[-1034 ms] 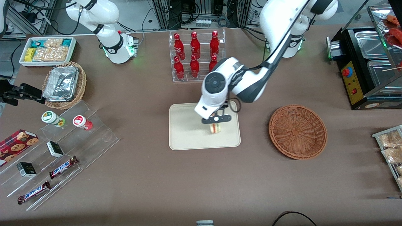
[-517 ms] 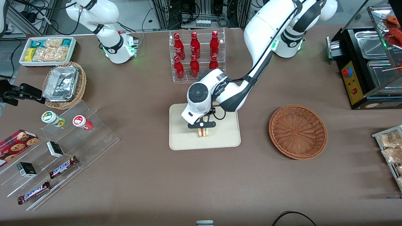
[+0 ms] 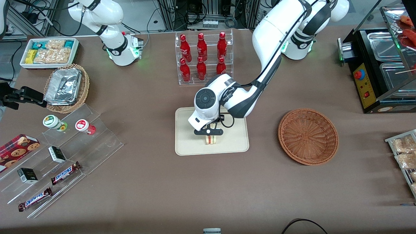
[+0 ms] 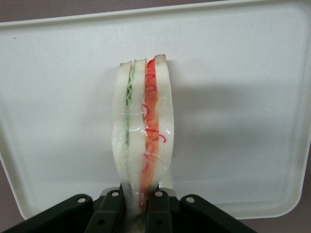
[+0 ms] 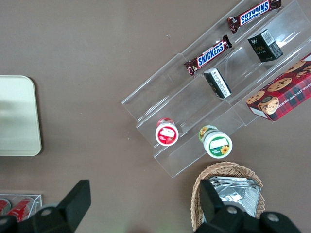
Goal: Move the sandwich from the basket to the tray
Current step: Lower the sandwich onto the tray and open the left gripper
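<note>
the gripper [image 3: 210, 135] has carried the sandwich [image 3: 211, 139] across the tray [image 3: 188, 143], away from the basket [image 3: 308, 136], and has come lower, so now it hangs just above the middle of the tray, maybe touching it, i cannot tell. the fingers [image 4: 112, 206] are closed tight on the bread, squeezing the end of the sandwich [image 4: 143, 126], which stands on its edge. the basket is empty. i think the carrying is finished, and only letting go and lifting away is left.
</note>
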